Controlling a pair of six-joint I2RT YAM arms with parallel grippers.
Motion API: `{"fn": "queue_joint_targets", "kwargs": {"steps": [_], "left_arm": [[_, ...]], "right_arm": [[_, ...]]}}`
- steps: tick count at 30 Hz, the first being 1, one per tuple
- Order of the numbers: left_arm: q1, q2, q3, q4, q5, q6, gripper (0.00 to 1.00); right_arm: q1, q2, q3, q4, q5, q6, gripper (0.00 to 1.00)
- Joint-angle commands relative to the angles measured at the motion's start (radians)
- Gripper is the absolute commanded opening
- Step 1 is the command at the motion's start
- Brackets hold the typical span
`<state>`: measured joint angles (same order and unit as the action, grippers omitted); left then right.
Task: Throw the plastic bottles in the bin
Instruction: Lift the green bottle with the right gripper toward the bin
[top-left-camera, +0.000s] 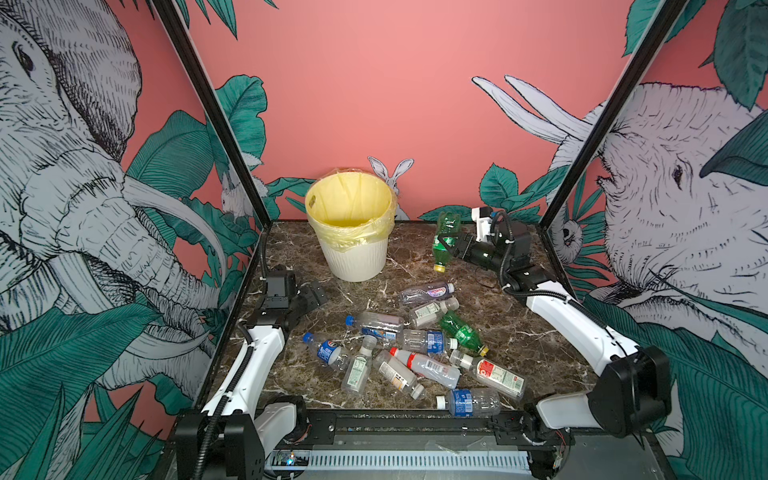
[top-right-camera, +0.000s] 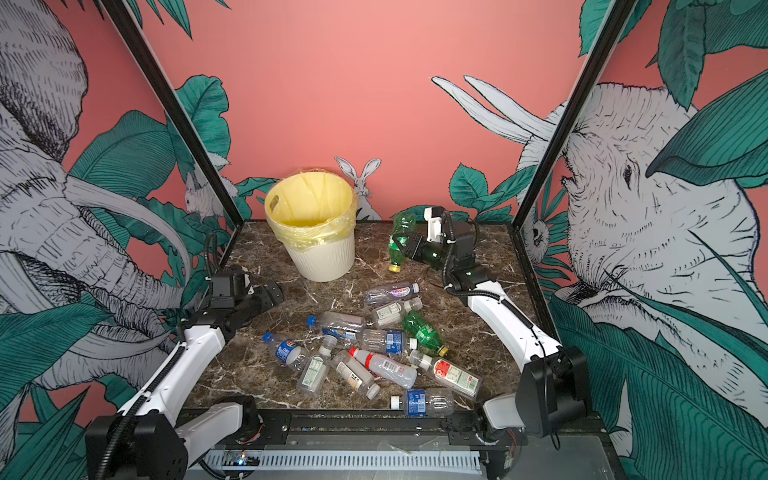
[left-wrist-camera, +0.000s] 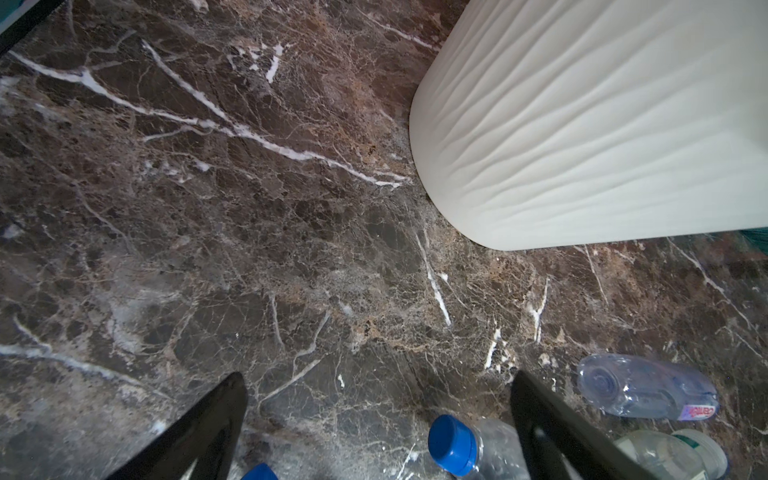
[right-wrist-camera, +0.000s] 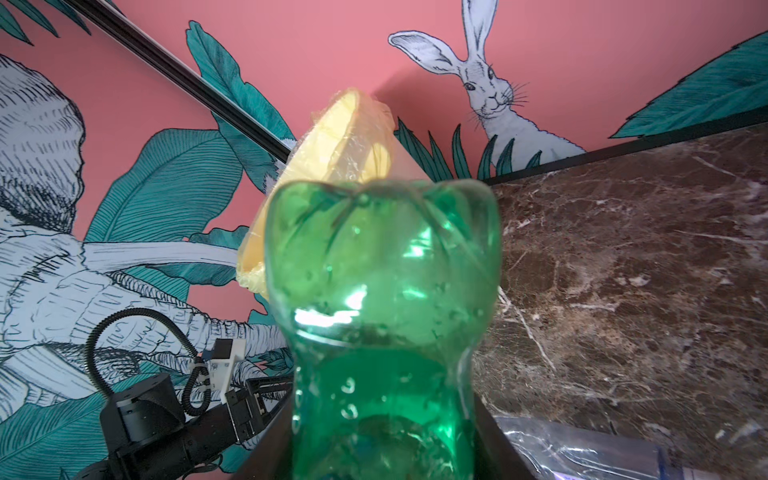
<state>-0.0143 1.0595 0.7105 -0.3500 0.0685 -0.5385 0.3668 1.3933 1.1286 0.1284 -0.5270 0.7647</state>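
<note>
The dark brown marble-look tabletop (left-wrist-camera: 208, 249) is showing smooth and faintly glossy. The cream-white ribbed plastic bin (left-wrist-camera: 582, 124) is looking matt, its translucent yellow plastic bag (top-left-camera: 368, 232) crinkling shinily. The green see-through plastic bottle (right-wrist-camera: 382, 291) is glinting, smooth and glossy

Back left of desk (top-left-camera: 490, 316): bin (top-left-camera: 353, 257) upright, mouth facing up, unobstructed. Bare marble lane between bin and right hand (top-left-camera: 449, 246), which grips a green bottle (top-left-camera: 448, 224) right of the bin. Left hand (top-left-camera: 309, 297), fingers spread, near bin's left-front; bare desk between them. Loose plastic bottles (top-left-camera: 424, 341) clutter front centre. Strips along both side walls bare.
</note>
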Motion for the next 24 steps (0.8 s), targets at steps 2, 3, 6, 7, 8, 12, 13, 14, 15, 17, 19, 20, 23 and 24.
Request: {"fn": "queue_joint_targets", "kwargs": {"steps": [2, 3, 6, 7, 8, 12, 13, 14, 15, 17, 19, 20, 23, 24], "left_arm": [[0.004, -0.012, -0.013, 0.013, 0.009, -0.023, 0.99], [0.004, -0.01, -0.013, 0.014, 0.008, -0.023, 1.0], [0.004, -0.006, -0.006, 0.003, 0.006, -0.022, 0.99], [0.004, -0.005, -0.002, -0.003, 0.004, -0.022, 0.99], [0.004, -0.006, -0.002, -0.003, 0.004, -0.02, 0.99], [0.004, -0.006, 0.0, -0.002, 0.005, -0.022, 0.99], [0.004, -0.006, -0.001, 0.0, 0.006, -0.022, 0.99], [0.004, -0.006, -0.002, 0.003, 0.006, -0.023, 0.99], [0.004, -0.004, -0.002, 0.004, 0.006, -0.024, 0.99], [0.004, 0.001, -0.001, 0.008, 0.009, -0.025, 0.99], [0.003, 0.003, 0.001, 0.007, 0.011, -0.026, 0.99], [0.004, 0.006, 0.001, 0.008, 0.01, -0.026, 0.99], [0.004, 0.001, -0.005, 0.009, 0.011, -0.029, 0.99], [0.004, 0.0, -0.008, 0.01, 0.01, -0.03, 0.99]], "right_arm": [[0.02, 0.018, 0.017, 0.197, -0.07, 0.071, 0.39], [0.023, 0.025, 0.018, 0.225, -0.082, 0.082, 0.4], [0.032, 0.045, 0.02, 0.303, -0.114, 0.124, 0.4], [0.034, 0.052, 0.022, 0.324, -0.123, 0.135, 0.4], [0.037, 0.058, 0.022, 0.348, -0.133, 0.144, 0.4], [0.045, 0.077, 0.019, 0.415, -0.153, 0.166, 0.4], [0.046, 0.081, 0.019, 0.421, -0.154, 0.167, 0.4], [0.049, 0.084, 0.019, 0.424, -0.155, 0.165, 0.4], [0.05, 0.086, 0.021, 0.424, -0.156, 0.164, 0.4], [0.05, 0.088, 0.014, 0.422, -0.159, 0.159, 0.4], [0.051, 0.084, 0.0, 0.422, -0.154, 0.153, 0.4], [0.051, 0.081, -0.011, 0.421, -0.15, 0.148, 0.4], [0.051, 0.065, -0.04, 0.421, -0.135, 0.136, 0.4], [0.051, 0.061, -0.048, 0.411, -0.124, 0.13, 0.4]]}}
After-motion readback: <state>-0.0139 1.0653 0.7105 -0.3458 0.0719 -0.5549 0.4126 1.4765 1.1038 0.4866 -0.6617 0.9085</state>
